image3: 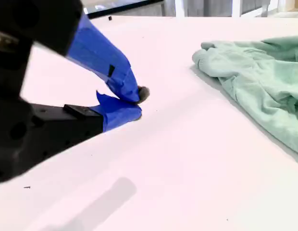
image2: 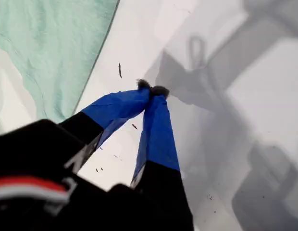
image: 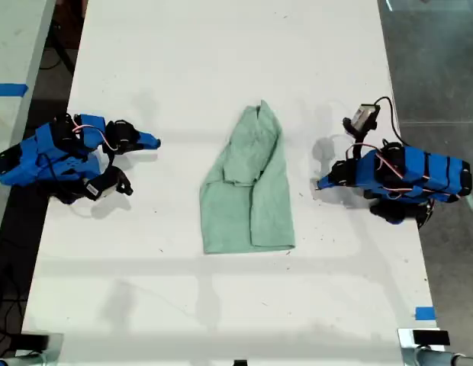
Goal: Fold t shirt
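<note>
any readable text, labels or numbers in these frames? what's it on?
None readable.
The t shirt is plain, no print or tag showing.
Both blue arms and the blue tape on the white table carry no readable markings.

T shirt (image: 248, 187): pale mint-green soft cloth, folded lengthwise into narrow strip. Lies flat near middle of white worktop (image: 221, 69) in exterior view. Far end tapers to rumpled point; near end wider, edge squared. Overlapping layers bunch along its middle. Nothing touches it.
</note>
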Controlling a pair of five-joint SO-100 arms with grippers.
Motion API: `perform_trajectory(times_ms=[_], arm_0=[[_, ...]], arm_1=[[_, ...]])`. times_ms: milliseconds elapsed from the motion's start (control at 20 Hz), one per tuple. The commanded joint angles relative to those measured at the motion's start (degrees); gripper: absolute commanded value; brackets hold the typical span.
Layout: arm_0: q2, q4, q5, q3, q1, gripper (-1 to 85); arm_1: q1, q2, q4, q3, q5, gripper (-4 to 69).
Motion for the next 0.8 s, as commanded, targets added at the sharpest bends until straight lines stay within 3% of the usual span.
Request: perform_trajectory(times_ms=[0, 750], arm_0=[[0.44, 0.0, -0.88, -0.62, 0.44, 0.0], [0.44, 0.26, -0.44, -1.14, 1.14, 0.0]], arm_1=[[-0.35, 0.7, 0.26, 1.41, -0.09, 0.9], [-0.79, 0.7, 0.18, 1.41, 0.09, 0.9]])
